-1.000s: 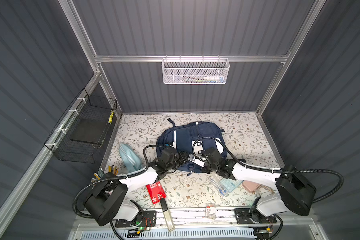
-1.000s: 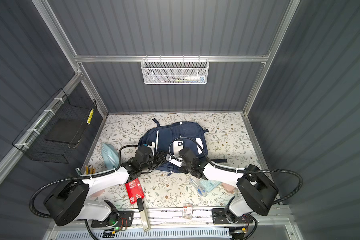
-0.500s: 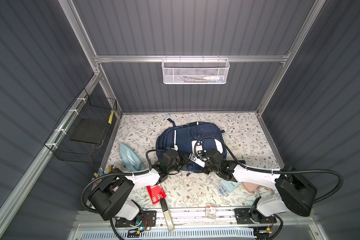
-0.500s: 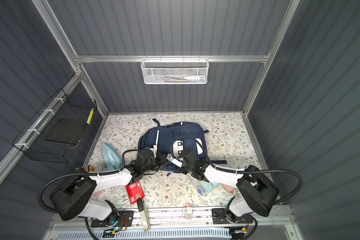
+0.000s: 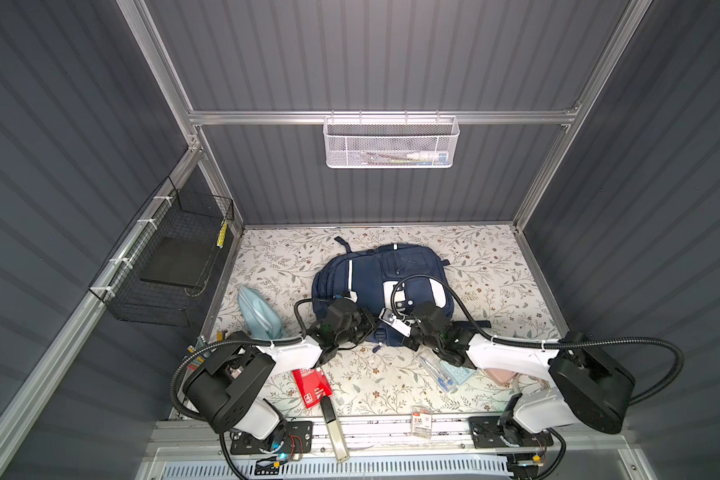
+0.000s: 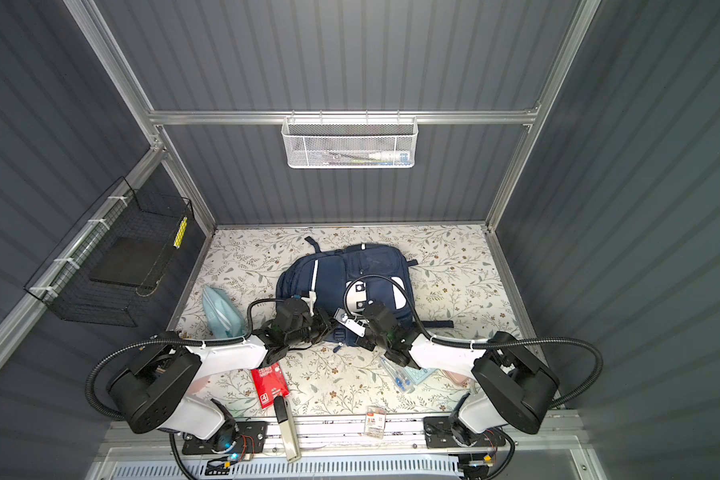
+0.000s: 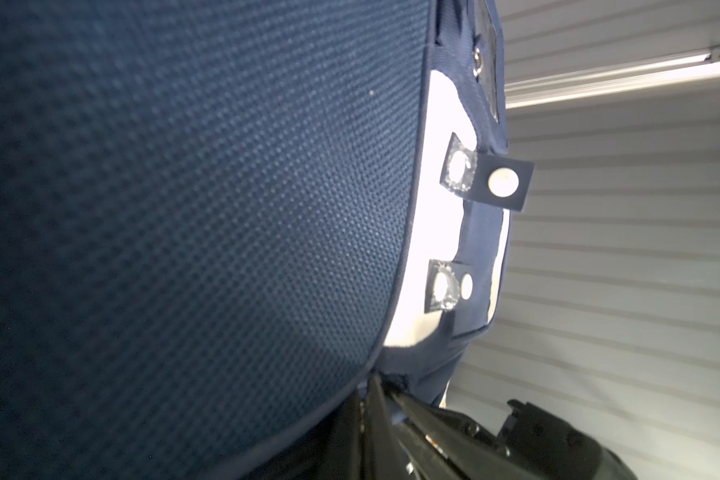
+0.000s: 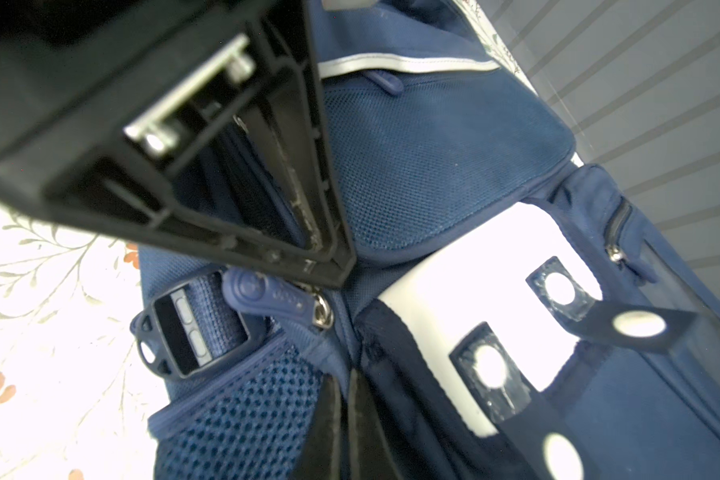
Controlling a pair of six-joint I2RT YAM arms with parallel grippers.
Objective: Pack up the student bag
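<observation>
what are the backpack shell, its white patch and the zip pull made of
Backpack shell: likely woven synthetic fabric, matte; a fine grid weave shows.
White patch: smooth, bright, probably coated or reflective plastic sheet.
Zip pull: moulded rubbery plastic, embossed, on a shiny metal ring.

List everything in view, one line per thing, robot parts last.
student bag: one, navy with white stripes, lying mid-table.
pouch: one, light blue, left of the bag.
booklet: one, red, front left.
flat stick: one, black and cream, across the front edge.
small packet: one, clear with a red label, front rail.
clear sleeve: one, blue items inside, front right.
gridded item: one, pale teal, beside the sleeve.
case: one, pink, partly under the right arm.
mesh basket: one, white, back wall.
wire basket: one, black, left wall.
table cover: one, floral.
left gripper: one, black, shut at the bag's near edge.
right gripper: one, black, shut, close by on the bag.
</observation>
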